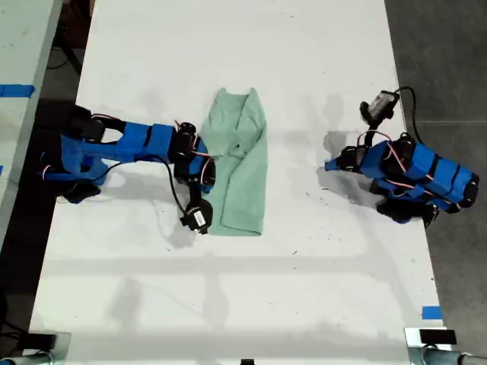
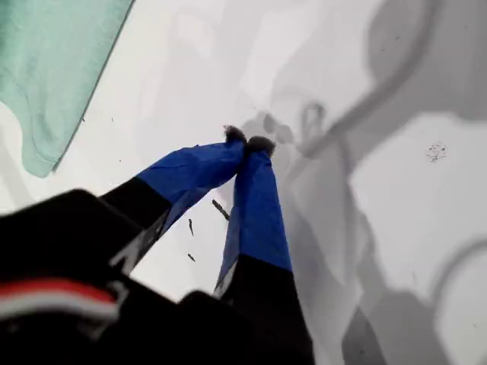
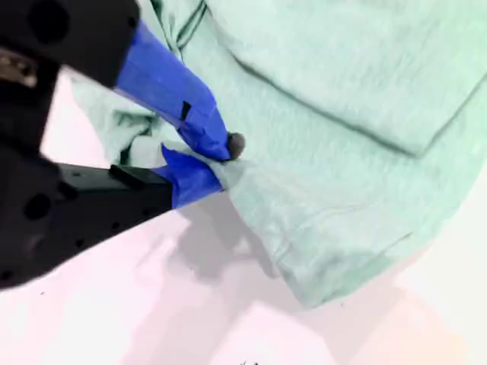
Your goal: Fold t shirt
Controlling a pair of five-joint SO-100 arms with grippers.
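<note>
1. Because the t shirt (image 1: 240,163) already lies as a narrow lengthwise bundle near the middle of the white table (image 1: 251,304), I judge the left side fold nearly done and a crosswise fold the likely step after.
2. My second gripper (image 3: 217,163) sits at the bundle's long edge on the exterior view's left, about midway along it; its blue jaws are clenched on a ridge of cloth, though the second wrist view is close and soft, so how much fabric is caught between them is hard to say.
3. That pinch at the edge seems placed to lift or tuck a loose flap, since creases gather right where the jaws meet.
4. My first gripper (image 2: 247,144) is well apart from the garment, toward the exterior view's right, tips pressed together on nothing and resting low over bare table, apparently kept out of the way.
5. Around the cloth I see only small dark specks on the surface, blue tape marks at the table's margins, and the arms' cables.
6. Nothing stands between either gripper and the shirt; the second arm's own body alongside the bundle is the only thing crowding it.
</note>
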